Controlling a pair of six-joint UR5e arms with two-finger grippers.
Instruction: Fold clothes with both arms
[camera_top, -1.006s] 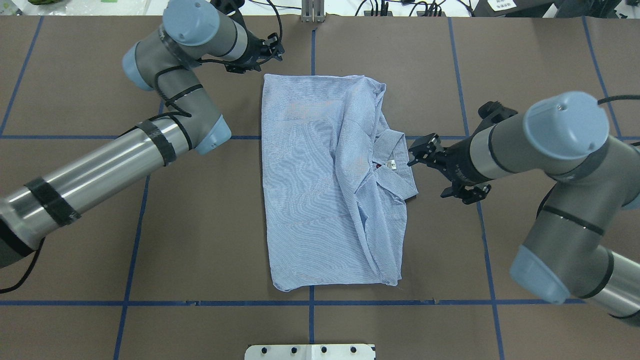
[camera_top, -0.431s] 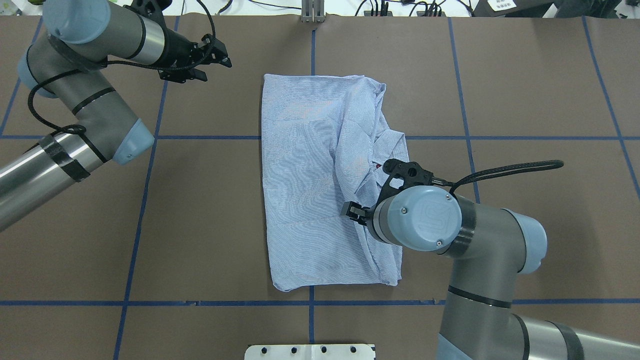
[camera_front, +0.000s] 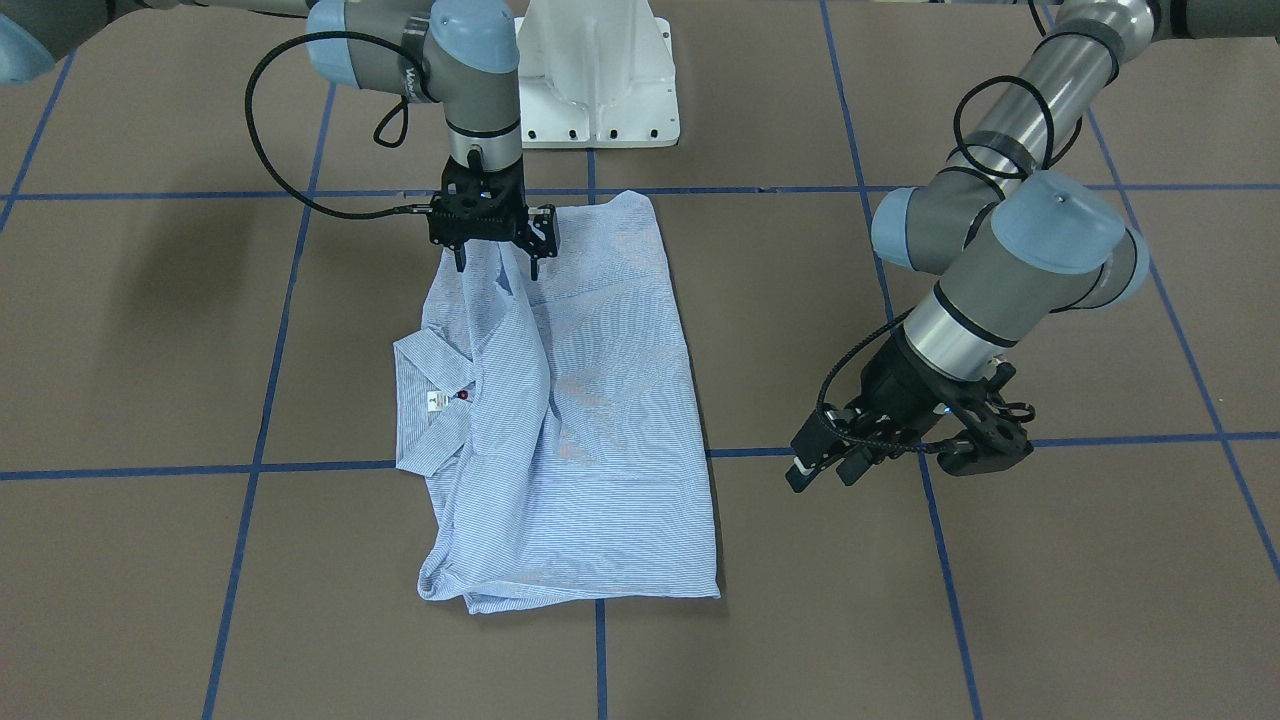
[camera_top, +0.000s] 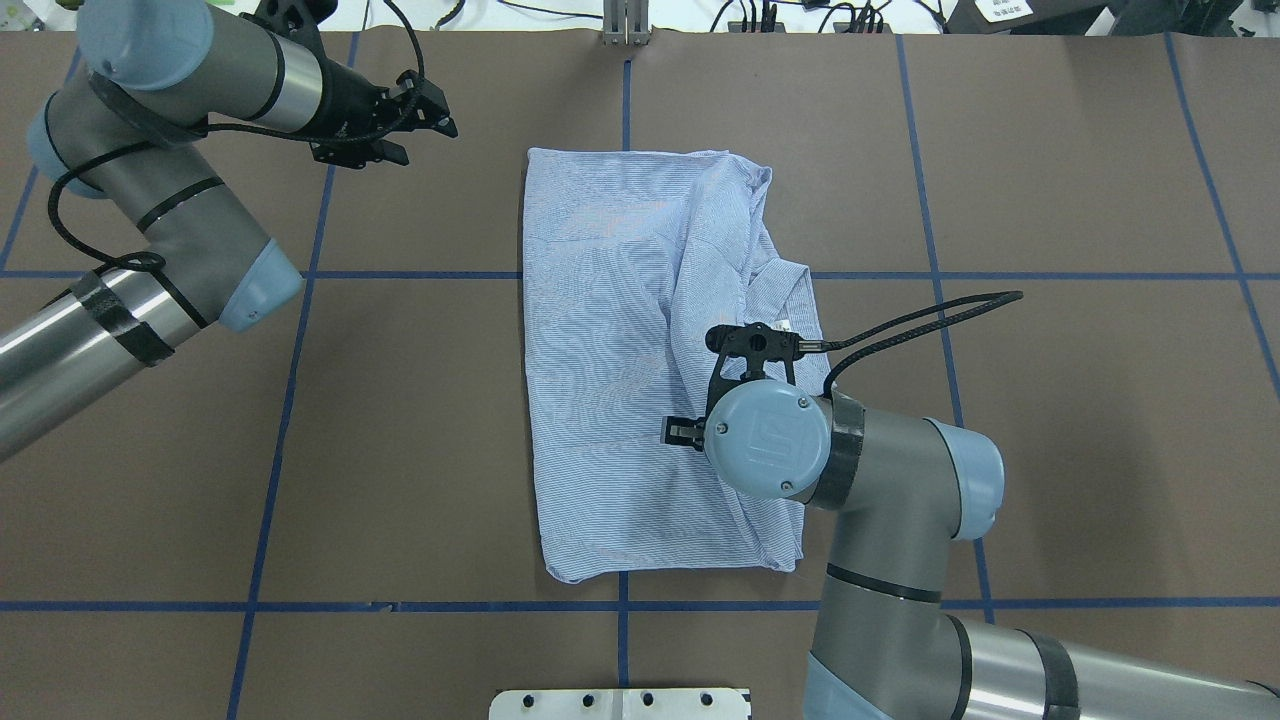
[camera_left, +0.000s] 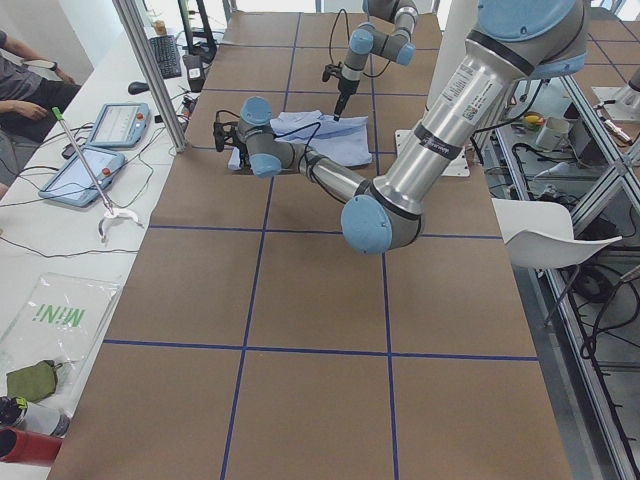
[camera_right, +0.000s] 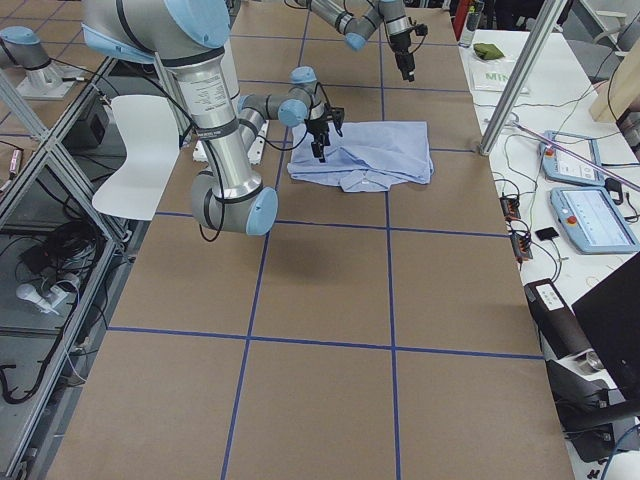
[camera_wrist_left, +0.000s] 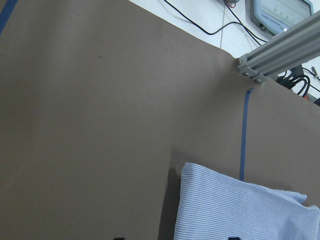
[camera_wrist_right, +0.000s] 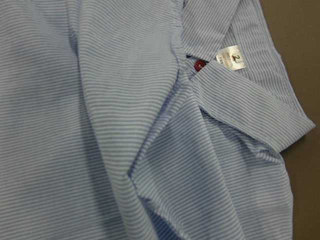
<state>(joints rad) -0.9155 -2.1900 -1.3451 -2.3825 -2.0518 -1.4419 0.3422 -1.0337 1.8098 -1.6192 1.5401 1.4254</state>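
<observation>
The light blue striped shirt (camera_top: 600, 350) is laid part-folded at the middle of the desk (camera_top: 1050, 450), its collar (camera_front: 430, 410) toward the robot's right. A skewed fold is judged the main risk: if only the top layer of the bunched ridge is pinched, the layers beneath may be dragged apart. The right claw (camera_front: 497, 268) is held spread over that ridge with nothing gripped; contact cannot be told. The left claw (camera_top: 430, 143) is spread and empty, well apart from the shirt.

Robotics lab. Shown by: table (camera_top: 420, 450) papered brown, gridded with blue tape (camera_top: 450, 606); aluminium framing (camera_left: 150, 70); teach pendants (camera_left: 118, 122) laid on side bench (camera_left: 40, 270); operator (camera_left: 18, 82) alongside.
</observation>
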